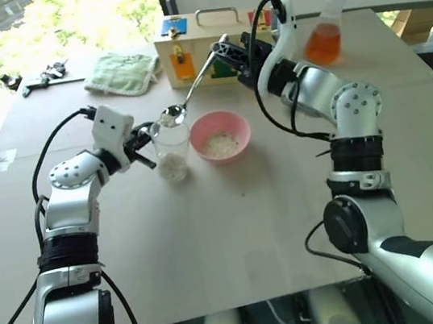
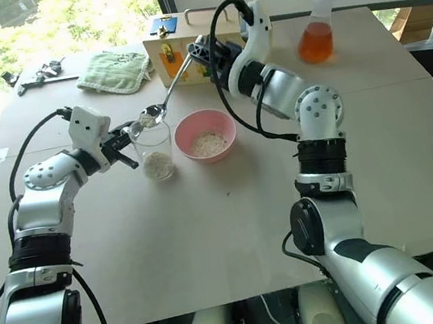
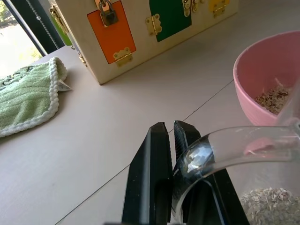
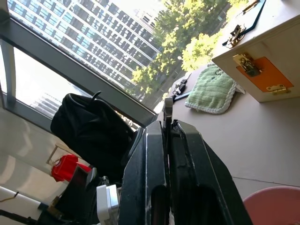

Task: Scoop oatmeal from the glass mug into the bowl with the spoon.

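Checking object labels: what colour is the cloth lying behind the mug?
Pale green cloth with white edging, clearest in the left wrist view.

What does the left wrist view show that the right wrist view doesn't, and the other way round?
Left wrist view: the left gripper shut on the glass mug by its handle, with oatmeal in the mug and in the bowl.

Right wrist view: the right gripper shut on the spoon, plus a black bag by the window.

Both: the pink bowl, the green cloth, the wooden latch box and the table.
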`<action>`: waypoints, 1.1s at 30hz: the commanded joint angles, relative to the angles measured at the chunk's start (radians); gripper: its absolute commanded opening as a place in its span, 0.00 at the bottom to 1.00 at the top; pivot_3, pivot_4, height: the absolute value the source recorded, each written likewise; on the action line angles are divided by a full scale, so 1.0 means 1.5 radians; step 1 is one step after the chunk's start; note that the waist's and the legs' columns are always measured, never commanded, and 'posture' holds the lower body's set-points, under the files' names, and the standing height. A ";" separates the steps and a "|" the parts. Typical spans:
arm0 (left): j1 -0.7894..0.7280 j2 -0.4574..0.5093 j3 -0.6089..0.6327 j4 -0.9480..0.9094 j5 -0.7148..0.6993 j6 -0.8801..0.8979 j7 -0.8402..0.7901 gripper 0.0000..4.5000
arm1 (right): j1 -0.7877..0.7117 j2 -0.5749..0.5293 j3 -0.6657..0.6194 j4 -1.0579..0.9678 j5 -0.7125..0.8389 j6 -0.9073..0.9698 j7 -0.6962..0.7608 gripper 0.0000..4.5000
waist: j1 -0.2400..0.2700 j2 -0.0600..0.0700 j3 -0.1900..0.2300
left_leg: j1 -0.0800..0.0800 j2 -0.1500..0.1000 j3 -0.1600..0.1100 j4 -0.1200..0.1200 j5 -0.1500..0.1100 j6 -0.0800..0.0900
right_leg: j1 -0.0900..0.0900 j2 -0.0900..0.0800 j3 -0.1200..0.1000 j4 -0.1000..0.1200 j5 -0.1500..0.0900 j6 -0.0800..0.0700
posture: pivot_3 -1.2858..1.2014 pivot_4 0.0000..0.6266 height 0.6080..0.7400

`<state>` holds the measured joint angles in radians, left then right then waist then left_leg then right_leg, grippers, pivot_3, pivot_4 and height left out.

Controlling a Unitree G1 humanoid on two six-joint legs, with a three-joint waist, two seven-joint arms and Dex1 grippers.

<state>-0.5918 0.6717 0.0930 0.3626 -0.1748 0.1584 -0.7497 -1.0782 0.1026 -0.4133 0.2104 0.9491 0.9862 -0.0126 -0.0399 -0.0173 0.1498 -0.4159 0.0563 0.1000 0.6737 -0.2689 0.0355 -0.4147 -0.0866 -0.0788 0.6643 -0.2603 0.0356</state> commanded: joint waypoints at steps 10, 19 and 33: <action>0.030 -0.001 0.057 -0.019 -0.033 0.012 0.023 0.01 | 0.002 -0.057 -0.035 -0.011 0.059 -0.005 -0.035 0.00 | -0.001 0.000 0.000 | 0.000 0.000 0.000 0.000 0.000 0.000 | 0.000 0.000 0.000 0.000 0.000 0.000 | 0.52 0.24 1.00; 0.088 -0.018 0.116 -0.084 -0.091 0.046 0.049 0.01 | 0.065 -0.136 0.131 -0.029 -0.115 -0.092 0.083 0.00 | -0.003 0.000 0.000 | 0.000 0.000 0.000 -0.001 0.000 0.000 | 0.000 0.000 0.001 0.000 0.000 0.000 | 0.52 0.24 1.00; 0.115 -0.018 0.130 -0.107 -0.099 0.057 0.078 0.01 | 0.099 -0.218 0.430 -0.103 -0.428 -0.473 0.402 0.00 | 0.002 0.000 0.000 | 0.000 0.000 -0.001 -0.001 0.000 0.000 | -0.001 0.000 0.002 -0.001 0.000 0.000 | 0.52 0.24 1.00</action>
<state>-0.4166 0.6363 0.2623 0.2482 -0.3097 0.2532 -0.6363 -0.9283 -0.2217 0.2280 0.1184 0.3193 0.3387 0.5389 -0.0376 -0.0172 0.1501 -0.4158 0.0565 0.0988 0.6721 -0.2690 0.0355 -0.4164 -0.0867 -0.0762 0.6635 -0.2603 0.0357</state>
